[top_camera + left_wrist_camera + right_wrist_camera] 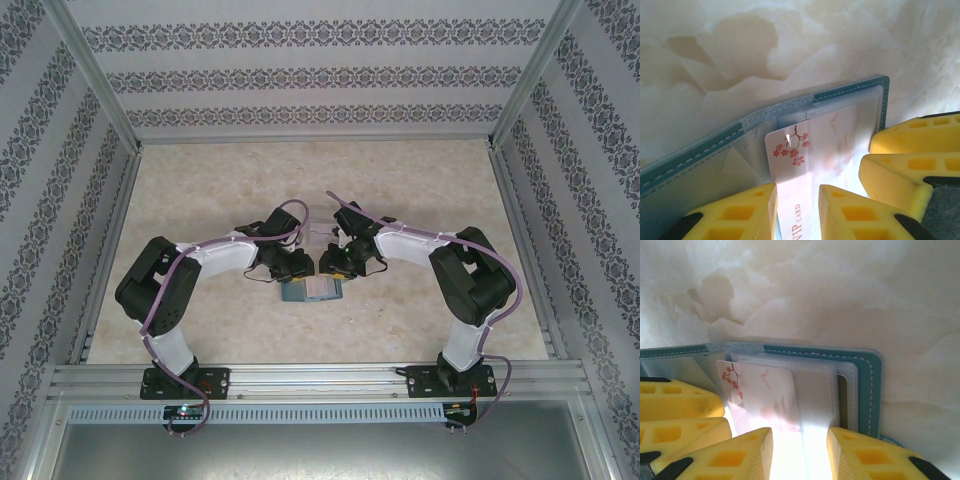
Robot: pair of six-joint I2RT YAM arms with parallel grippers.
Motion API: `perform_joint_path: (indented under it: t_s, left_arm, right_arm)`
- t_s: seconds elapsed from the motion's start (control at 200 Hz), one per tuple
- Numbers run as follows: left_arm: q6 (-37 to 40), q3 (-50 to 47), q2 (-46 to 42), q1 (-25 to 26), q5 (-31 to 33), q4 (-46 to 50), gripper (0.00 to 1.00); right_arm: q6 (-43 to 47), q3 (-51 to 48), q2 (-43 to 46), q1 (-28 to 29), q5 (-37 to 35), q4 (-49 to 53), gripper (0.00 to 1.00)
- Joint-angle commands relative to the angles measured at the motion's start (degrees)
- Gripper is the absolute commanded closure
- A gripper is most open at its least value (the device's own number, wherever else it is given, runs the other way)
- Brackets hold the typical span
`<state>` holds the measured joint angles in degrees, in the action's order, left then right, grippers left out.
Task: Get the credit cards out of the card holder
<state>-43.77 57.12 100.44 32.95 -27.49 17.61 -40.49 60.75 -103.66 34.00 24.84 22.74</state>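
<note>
A pale, marble-patterned bench (200, 200) is lying inside a metal frame (320, 380), with patterned wallpaper walls (300, 75) standing round three sides. Both arms are reaching in toward the middle of the bench. The teal card holder (312, 291) is lying open and flat there, just beneath the spot where the two wrists are meeting.

In the left wrist view, the left pincer (797, 197) is hanging right over the holder's inner face, its yellow fingers (740, 215) spread with a plain gap between them. A white card (790, 150) printed with red blossoms is lying slantwise in that gap. Its blossom corner is showing bare, and its other part is sitting under a frosted clear pocket (850, 115). The card's near end is running down between the fingers toward the camera. Whether the fingertips are touching it cannot be told.

In the right wrist view, the right pincer (800, 437) is also standing spread over the holder. Its gap is straddling the card's right edge and the clear pocket beside it. The holder's stitched teal border is running just to the right of this pincer. The two pincers are crowding close together, each one's fingers showing just beside the card in the other's view.
</note>
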Motion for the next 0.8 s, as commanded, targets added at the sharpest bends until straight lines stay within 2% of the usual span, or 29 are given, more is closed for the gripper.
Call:
perform_joint_path:
  t_s: [0.0,0.335,0.435,0.63,0.794]
  left_arm:
    - [-0.7,-0.7,0.7,0.2,1.0,0.4,0.72]
    - [-1.3,-0.9,2.4,0.2,1.7,0.2,0.71]
    - [-2.4,-1.8,2.5,0.2,0.4,-2.6,0.71]
    - [-4.5,-3.3,2.2,0.2,-2.0,-7.1,0.75]
    - [-4.3,-3.1,1.1,0.1,-1.7,-6.6,0.81]
  right_arm:
    - [0.6,0.1,-0.3,0.4,-2.4,3.6,0.65]
    - [0.5,-0.3,0.1,0.5,-2.5,3.7,0.65]
    - [0.4,-0.4,0.2,0.5,-2.5,3.5,0.65]
    - [0.2,-0.5,0.3,0.6,-2.5,3.5,0.65]
    - [0.3,-0.5,0.2,0.7,-2.5,3.4,0.65]
